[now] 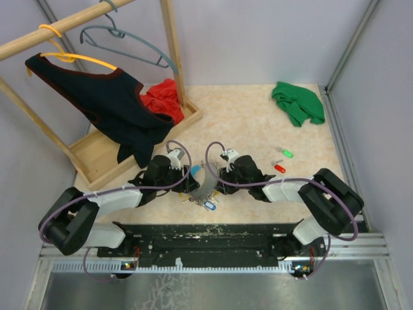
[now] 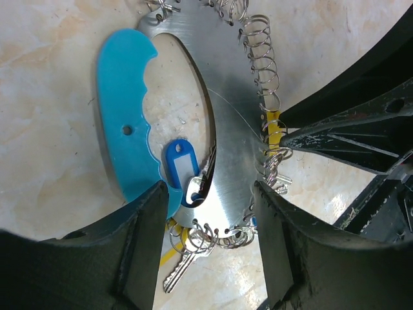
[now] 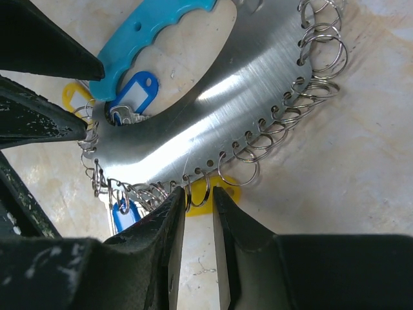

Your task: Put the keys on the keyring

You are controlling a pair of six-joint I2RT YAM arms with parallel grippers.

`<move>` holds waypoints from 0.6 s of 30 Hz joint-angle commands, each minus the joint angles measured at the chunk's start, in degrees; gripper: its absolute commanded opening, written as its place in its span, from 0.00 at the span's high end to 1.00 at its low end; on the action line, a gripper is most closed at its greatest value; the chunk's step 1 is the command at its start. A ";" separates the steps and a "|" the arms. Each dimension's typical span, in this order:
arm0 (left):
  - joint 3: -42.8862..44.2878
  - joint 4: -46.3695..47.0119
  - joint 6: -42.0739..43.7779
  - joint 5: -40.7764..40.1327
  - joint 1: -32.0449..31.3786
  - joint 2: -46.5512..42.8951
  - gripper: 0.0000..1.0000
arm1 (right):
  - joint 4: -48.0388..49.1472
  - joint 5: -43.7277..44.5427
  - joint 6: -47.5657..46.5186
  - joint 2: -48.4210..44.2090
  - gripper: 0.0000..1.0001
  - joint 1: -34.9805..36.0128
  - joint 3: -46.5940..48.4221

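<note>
The keyring (image 1: 202, 187) is a silvery crescent plate (image 2: 229, 155) edged with split rings, with a light-blue grip (image 2: 122, 129) and blue and yellow tags. It sits between my two grippers. My left gripper (image 2: 208, 219) straddles the plate's lower end, and its fingers touch both edges. My right gripper (image 3: 199, 200) is nearly closed, with one split ring (image 3: 200, 188) between its tips at the plate's edge (image 3: 213, 123). The green key (image 1: 287, 153) and the red key (image 1: 279, 168) lie loose on the table beyond my right arm.
A green cloth (image 1: 298, 103) lies at the far right. A wooden clothes rack at the left holds a black vest (image 1: 110, 103) and hangers, and its tray base (image 1: 97, 158) holds a red cloth (image 1: 164, 100). Walls close in on the table on both sides.
</note>
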 commanded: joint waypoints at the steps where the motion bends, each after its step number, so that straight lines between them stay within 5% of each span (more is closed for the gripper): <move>1: -0.21 3.48 -0.31 1.87 -0.42 0.75 0.39 | 3.01 -2.40 1.64 0.42 0.75 0.28 2.69; 7: -1.05 5.22 -1.13 2.82 -0.45 1.51 0.41 | 3.95 -3.23 2.02 0.09 0.76 0.30 2.63; 14: -1.55 6.77 0.74 2.83 -0.42 -1.42 0.39 | 0.10 -1.08 -0.58 -1.09 1.00 0.31 5.17; 18: -0.88 7.17 3.54 2.58 -0.38 -4.07 0.37 | -2.91 -0.49 -4.15 -2.38 1.00 0.34 7.47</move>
